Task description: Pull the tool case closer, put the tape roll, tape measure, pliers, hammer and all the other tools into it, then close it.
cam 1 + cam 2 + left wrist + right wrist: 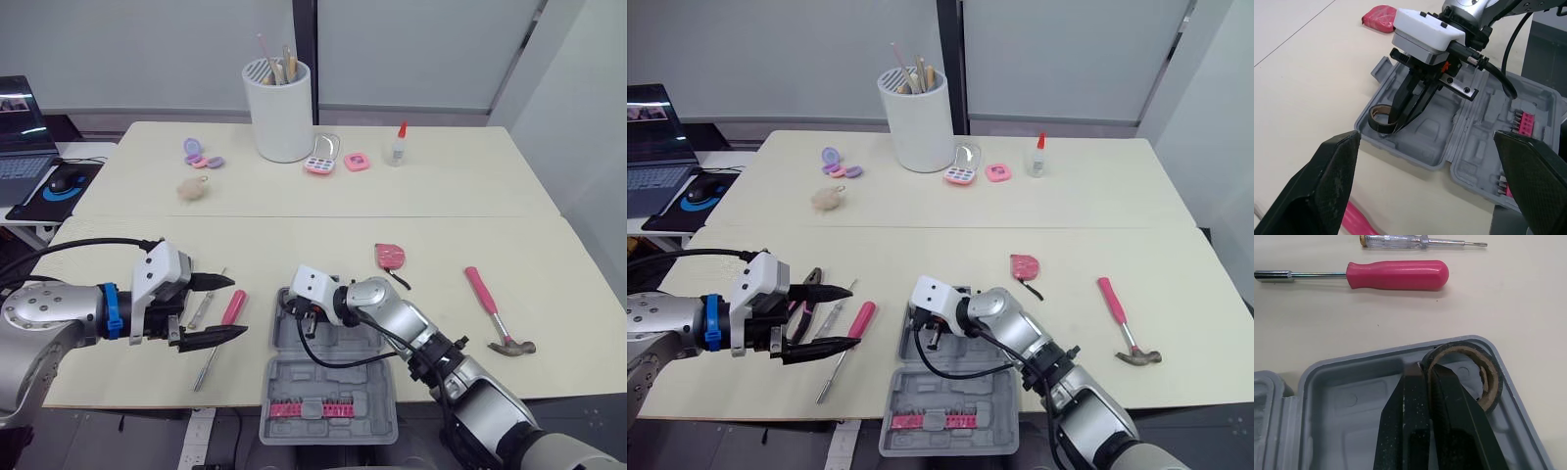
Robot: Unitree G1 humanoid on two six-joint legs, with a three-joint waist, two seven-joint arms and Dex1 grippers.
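At the lower centre of the head view lies the case (323, 377), wide open, two halves of grey moulded plastic with shaped hollows and a row of pink bits (312, 408) in the nearer half. Just left of it on the pale table are a screwdriver (1398, 274) with a smooth pink handle and steel shaft, a thin clear-bodied tester (1396, 241), and the pliers (801, 315), partly hidden under the left gripper (238, 306). That gripper hovers over them, black fingers spread wide, holding nothing. To the right of the case sit a rounded pink tape measure (391, 256) and, further right, a pink-handled hammer (495, 313), both well apart from the case. Up top stand a white cup (279, 110) of brushes and a glue bottle (396, 145). The right gripper (1425, 372) reaches into the case's far left corner, fingers pressed together on the wall of the tape roll (1459, 348), a dark ring with a brown card core, inside that corner.
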